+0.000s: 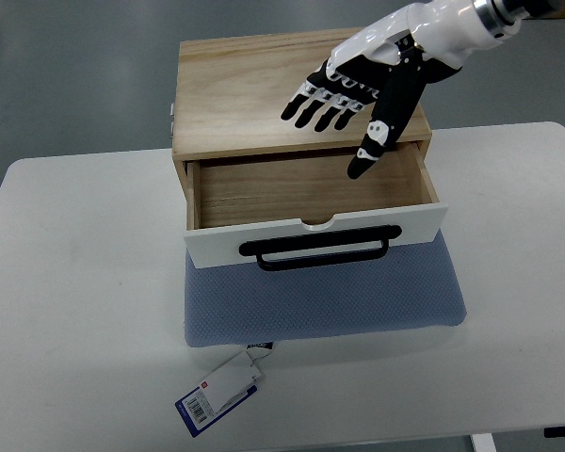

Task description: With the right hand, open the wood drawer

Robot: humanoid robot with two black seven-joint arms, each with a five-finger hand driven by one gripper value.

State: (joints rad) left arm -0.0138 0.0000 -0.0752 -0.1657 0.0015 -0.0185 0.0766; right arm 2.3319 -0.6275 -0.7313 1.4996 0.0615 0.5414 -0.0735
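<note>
From my console I see the wood drawer [311, 202] already pulled well out of its box [254, 94], which sits on a blue padded mat [325, 301] on the white table [75, 282]. The tray inside looks bare, so I judge it light and easy to slide, though the wood is rigid and could bind if I tug it crookedly. The painted white front is smooth and offers little purchase; the sensible place to take hold is the black handle [320, 252] across its middle, hooking the fingers under the bar and pulling straight toward the robot. My right hand [358, 99] comes in from the upper right and hovers over the box top and the back of the open tray, fingers spread and relaxed, grasping nothing. It is clear of the handle, which lies at the near edge, well apart from the fingertips. The left hand is out of view. A barcoded tag [217, 395] lies near the mat's front.
</note>
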